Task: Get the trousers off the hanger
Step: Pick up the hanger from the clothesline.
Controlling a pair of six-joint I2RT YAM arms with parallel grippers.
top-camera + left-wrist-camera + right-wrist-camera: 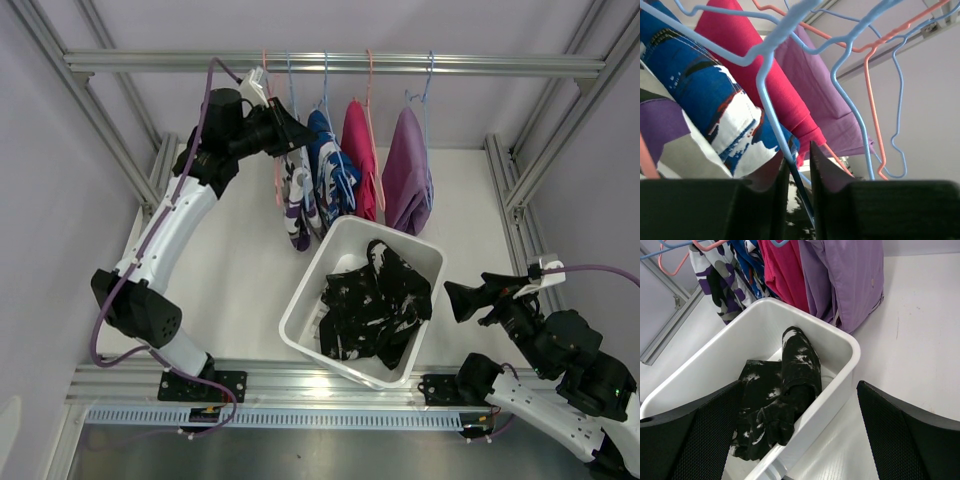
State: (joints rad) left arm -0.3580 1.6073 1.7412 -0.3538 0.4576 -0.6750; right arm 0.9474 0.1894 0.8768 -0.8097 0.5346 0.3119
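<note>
Four pairs of trousers hang on hangers from the rail (pixel 340 62): purple-white camouflage (pixel 297 205), blue-white patterned (pixel 330 170), bright pink (pixel 358 155) and lilac (pixel 407 170). The black, white-flecked trousers (pixel 375 300) lie in the white bin (pixel 300 300). My left gripper (pixel 298 132) is raised at the hangers beside the camouflage pair. In the left wrist view it (pixel 797 150) is nearly shut, with the wire of a blue hanger (pixel 771 105) between its fingers. My right gripper (pixel 465 300) is open and empty, right of the bin, facing the black trousers (pixel 785 400).
The bin's rim (pixel 810 321) stands just under the hanging garments. Pink and blue hanger hooks crowd the rail. Aluminium frame rails (pixel 515 190) run along both sides and the near edge of the white table (pixel 230 260).
</note>
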